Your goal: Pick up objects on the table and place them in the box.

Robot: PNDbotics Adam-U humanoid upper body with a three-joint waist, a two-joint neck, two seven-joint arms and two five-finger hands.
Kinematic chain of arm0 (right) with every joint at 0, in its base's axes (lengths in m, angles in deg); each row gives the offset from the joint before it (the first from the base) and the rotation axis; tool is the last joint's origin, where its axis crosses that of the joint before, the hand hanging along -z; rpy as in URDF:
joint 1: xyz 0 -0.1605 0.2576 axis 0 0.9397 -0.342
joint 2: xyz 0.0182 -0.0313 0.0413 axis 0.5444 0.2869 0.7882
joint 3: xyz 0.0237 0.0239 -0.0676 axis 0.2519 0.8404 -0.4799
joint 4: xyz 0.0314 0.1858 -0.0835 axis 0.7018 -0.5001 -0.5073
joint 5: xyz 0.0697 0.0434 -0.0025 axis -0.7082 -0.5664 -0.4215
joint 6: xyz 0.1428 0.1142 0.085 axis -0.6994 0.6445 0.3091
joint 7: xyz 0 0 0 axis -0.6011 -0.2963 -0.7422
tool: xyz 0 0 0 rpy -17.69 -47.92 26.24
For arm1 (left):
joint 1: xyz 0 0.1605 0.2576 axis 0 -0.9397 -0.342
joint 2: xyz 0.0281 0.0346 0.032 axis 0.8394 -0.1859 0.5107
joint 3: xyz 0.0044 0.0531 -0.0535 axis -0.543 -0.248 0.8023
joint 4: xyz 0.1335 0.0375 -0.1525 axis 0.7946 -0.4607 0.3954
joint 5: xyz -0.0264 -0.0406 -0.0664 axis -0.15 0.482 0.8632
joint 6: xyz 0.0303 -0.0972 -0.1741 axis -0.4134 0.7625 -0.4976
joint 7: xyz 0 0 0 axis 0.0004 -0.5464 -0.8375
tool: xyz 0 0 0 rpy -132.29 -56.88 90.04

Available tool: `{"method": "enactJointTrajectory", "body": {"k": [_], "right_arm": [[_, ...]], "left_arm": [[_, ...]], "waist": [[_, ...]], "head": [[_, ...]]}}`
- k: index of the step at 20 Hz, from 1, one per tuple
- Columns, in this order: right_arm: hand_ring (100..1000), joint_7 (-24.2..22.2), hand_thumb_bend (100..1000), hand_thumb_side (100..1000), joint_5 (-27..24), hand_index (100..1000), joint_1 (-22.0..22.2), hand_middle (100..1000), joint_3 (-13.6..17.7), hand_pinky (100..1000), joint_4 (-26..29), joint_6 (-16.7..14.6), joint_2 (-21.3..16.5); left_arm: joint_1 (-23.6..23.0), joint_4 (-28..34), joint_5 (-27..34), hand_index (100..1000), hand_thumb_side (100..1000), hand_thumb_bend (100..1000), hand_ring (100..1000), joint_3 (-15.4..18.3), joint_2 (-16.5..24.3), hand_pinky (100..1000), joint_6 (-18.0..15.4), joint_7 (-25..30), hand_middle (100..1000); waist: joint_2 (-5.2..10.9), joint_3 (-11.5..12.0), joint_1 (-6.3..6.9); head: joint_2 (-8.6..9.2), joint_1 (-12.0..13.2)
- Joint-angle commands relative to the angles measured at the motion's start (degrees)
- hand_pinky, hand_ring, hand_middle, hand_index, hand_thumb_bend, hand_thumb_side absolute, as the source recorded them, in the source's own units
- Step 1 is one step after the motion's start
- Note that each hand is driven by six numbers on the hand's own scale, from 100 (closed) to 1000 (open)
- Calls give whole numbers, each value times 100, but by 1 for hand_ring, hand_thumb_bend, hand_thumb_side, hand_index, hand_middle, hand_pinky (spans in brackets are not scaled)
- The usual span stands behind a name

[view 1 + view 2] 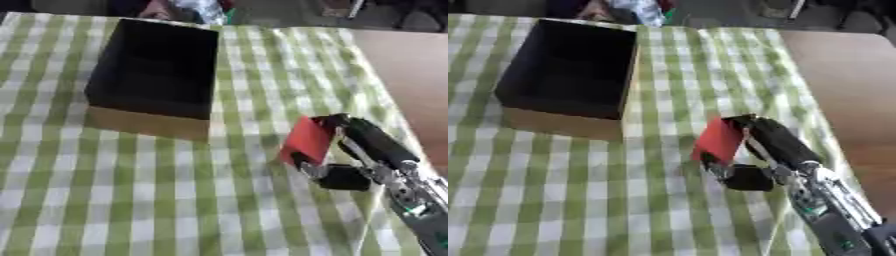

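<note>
A red block (308, 139) is held up off the green-and-white checked cloth by my right hand (350, 150), whose fingers and thumb curl round it at the right of centre. The box (156, 75), black inside with tan cardboard walls, stands open-topped at the upper left, well apart from the hand. Nothing shows inside the box. My left hand is in no view.
The checked cloth (157, 200) covers most of the table. A bare brown tabletop (850, 75) runs along the right side. Some colourful things (188, 10) lie past the far edge.
</note>
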State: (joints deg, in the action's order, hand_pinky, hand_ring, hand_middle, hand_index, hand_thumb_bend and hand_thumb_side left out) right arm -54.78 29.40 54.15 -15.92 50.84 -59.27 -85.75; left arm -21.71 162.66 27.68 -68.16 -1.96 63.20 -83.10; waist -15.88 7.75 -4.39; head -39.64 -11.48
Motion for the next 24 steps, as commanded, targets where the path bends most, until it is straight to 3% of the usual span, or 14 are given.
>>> {"method": "enactJointTrajectory", "body": {"k": [1, 8, 14, 24], "right_arm": [[689, 212, 100, 660, -294, 796, -100, 499, 181, 731, 63, -127, -439], [667, 517, 100, 646, -1130, 779, -383, 479, 535, 722, 63, -418, -1230], [663, 447, 100, 610, -1965, 772, -1014, 476, 747, 717, 63, -452, -1938], [647, -417, 100, 595, -2839, 761, -2504, 488, 342, 699, 63, -152, -2653]], "left_arm": [[50, 106, -19, 727, 752, 198, 536, 9, 106, 810, -3, 16, 669], [47, 106, -13, 727, 753, 197, 537, 2, 119, 811, 0, 23, 670], [58, 106, 1, 727, 752, 196, 537, -13, 120, 809, -24, 33, 670], [124, 106, 57, 727, 753, 192, 538, -92, 110, 809, -46, 108, 672]], "waist": [[155, -8, -62], [162, -6, -69], [148, 47, -41], [89, 188, -30]], "head": [[54, 9], [56, 34], [68, 20], [124, -93]]}}
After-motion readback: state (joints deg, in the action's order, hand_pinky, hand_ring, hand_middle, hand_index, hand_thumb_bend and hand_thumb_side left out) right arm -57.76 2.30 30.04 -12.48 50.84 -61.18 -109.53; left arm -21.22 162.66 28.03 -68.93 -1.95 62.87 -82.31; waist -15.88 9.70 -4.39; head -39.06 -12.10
